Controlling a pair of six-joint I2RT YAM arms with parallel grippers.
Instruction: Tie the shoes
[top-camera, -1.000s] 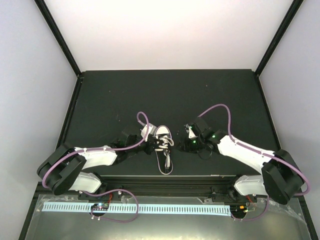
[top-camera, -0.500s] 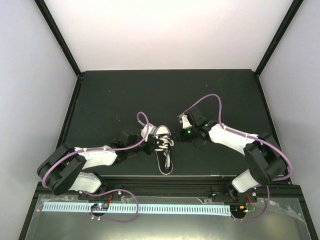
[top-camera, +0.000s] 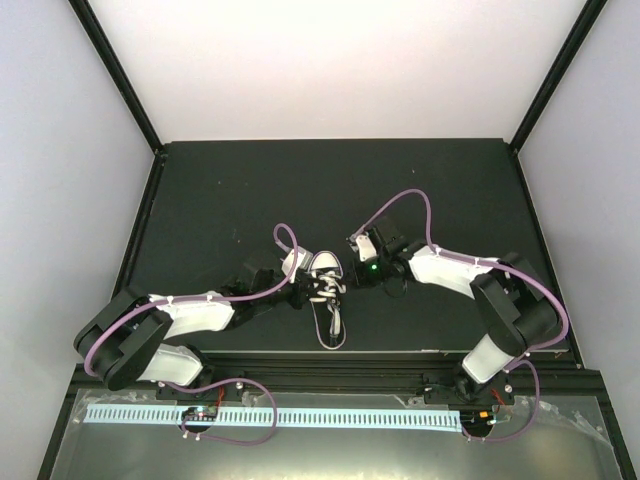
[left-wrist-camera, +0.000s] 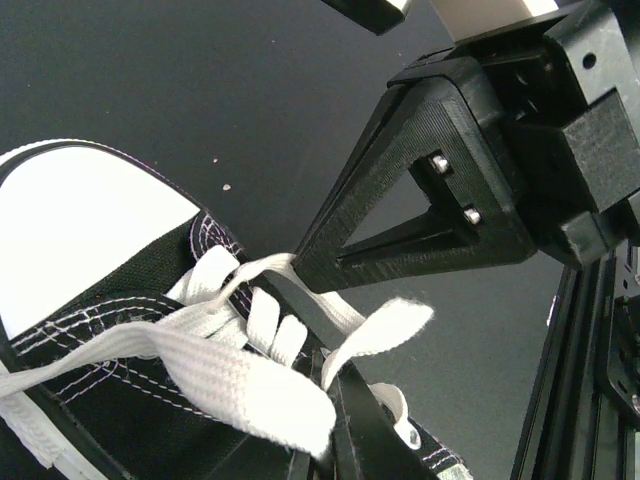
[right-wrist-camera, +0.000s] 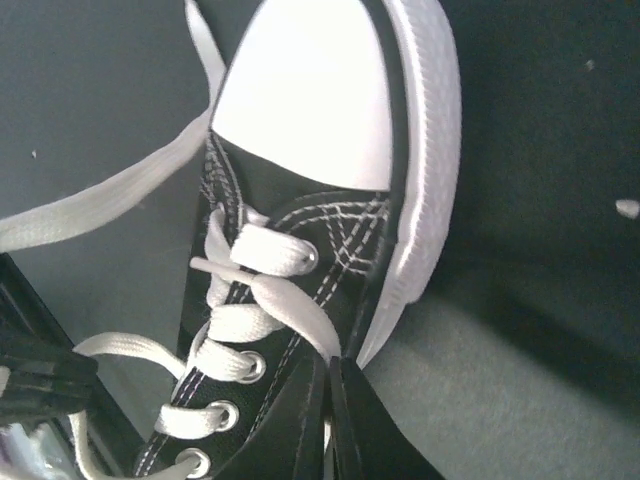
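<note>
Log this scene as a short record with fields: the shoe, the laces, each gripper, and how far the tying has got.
shoe: one black sneaker on the dark table, white toe cap pointing away from the arm bases
laces: white laces threaded through the eyelets, ends loose, no bow visible
left gripper: left gripper at the shoe's left side, fingers together on a lace strand
right gripper: right gripper at the shoe's right side, fingers nearly closed, a sliver of lace between them
progress: not yet tied
</note>
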